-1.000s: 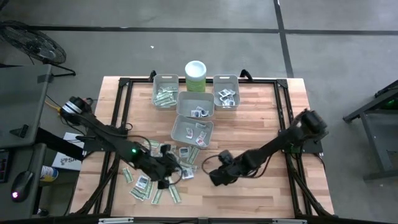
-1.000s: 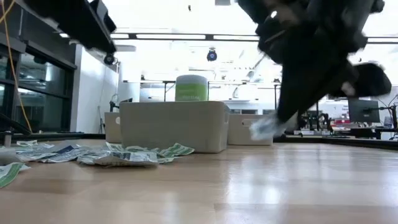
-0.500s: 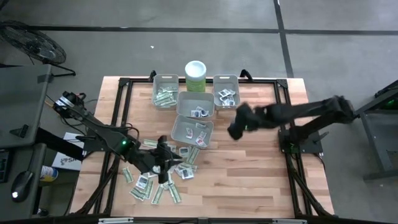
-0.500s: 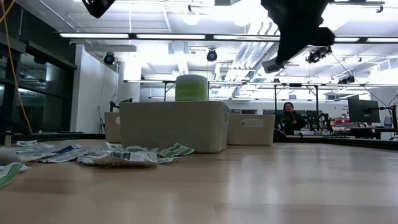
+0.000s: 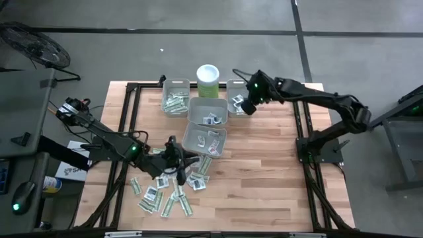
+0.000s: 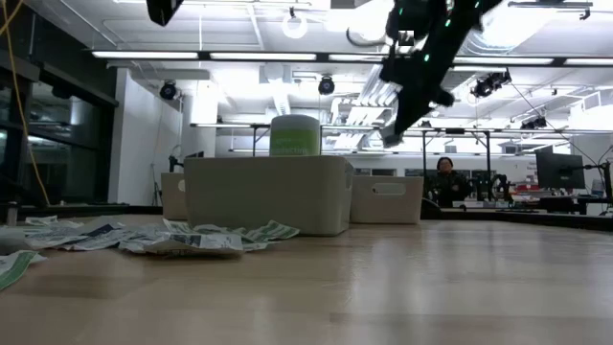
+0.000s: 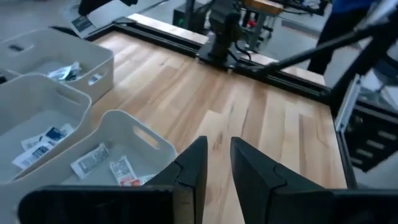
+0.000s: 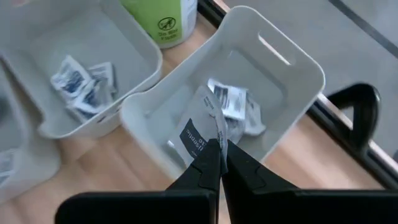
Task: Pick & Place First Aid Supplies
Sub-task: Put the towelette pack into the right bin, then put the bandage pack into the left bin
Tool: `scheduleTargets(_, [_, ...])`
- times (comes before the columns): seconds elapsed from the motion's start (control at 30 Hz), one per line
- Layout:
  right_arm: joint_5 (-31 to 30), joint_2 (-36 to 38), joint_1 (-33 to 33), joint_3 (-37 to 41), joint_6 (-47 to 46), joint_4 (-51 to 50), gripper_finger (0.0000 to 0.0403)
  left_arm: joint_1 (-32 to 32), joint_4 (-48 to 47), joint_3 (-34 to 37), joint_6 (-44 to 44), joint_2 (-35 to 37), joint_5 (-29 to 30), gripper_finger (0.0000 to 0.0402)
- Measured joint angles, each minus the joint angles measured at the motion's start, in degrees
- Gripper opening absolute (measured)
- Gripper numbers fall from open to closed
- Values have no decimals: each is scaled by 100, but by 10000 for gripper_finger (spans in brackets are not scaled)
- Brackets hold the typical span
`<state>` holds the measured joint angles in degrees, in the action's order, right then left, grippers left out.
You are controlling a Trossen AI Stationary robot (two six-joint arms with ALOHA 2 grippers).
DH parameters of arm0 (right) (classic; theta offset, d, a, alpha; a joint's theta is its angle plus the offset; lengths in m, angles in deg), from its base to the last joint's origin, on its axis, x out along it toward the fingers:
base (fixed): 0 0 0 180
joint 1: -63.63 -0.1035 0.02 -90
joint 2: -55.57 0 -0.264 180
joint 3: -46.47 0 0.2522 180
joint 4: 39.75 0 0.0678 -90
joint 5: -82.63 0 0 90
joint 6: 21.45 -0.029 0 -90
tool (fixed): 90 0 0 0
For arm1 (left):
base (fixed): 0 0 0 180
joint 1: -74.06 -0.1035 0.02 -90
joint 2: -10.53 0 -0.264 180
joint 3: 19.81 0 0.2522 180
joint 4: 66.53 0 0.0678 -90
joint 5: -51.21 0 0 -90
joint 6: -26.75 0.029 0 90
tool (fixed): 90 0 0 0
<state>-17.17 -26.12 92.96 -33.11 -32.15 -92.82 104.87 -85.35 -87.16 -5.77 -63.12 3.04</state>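
Observation:
Loose first aid supplies (image 5: pixel 165 193) lie in a heap near the table's front left, some green-white strips, some white squares. My left gripper (image 5: pixel 174 157) hovers over the heap's far edge beside the nearest grey bin (image 5: pixel 203 139); the left wrist view shows my left gripper (image 7: pixel 214 152) with a narrow gap and nothing in it. My right gripper (image 5: pixel 247 106) hangs above the far right bin (image 5: pixel 240 89), shut on a white packet with dark print (image 8: pixel 202 132). That bin (image 8: pixel 292 56) holds a few similar packets. My right gripper pinches the white packet by its lower edge (image 8: pixel 213 144) between the two fingertips (image 8: pixel 208 165), coming slanting from above. The packet stands out beyond the fingers, lifted clear above the inside of the far right bin.
Several grey bins stand at the far middle: a far left one with green strips (image 5: pixel 175 98), a middle one (image 5: pixel 208 111) and the nearest one, both with white packets. A tall green canister (image 5: pixel 208 80) stands between the far bins. Bare wood lies to the right.
My right gripper has swung from the table's near middle up and toward the far edge, turning as it went, carrying the white packet to above the far right bin. My left gripper has risen off the heap and tipped up toward level.

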Motion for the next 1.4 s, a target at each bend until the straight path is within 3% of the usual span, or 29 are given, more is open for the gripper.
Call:
scheduleTargets(0.27, [1293, -906, 958, 0, 1593, 598, 0, -326, 184, 0, -272, 0, 7, 71])
scheduleTargets(0.43, [1681, -1371, 1295, 1, 1962, 635, 0, -431, 196, 0, -474, 0, 8, 71])
scheduleTargets(0.7, [1829, -1497, 1460, 0, 1974, 713, 7, -420, 192, 0, -528, 0, 206, 71])
scheduleTargets(1.1, [1921, -1381, 1468, 0, 1749, 670, 94, -430, -254, -2, -844, -58, 406, 71])
scheduleTargets(1.4, [2013, -684, 1366, 0, 1216, 544, 105, -533, -562, -4, -993, -570, -541, 71])
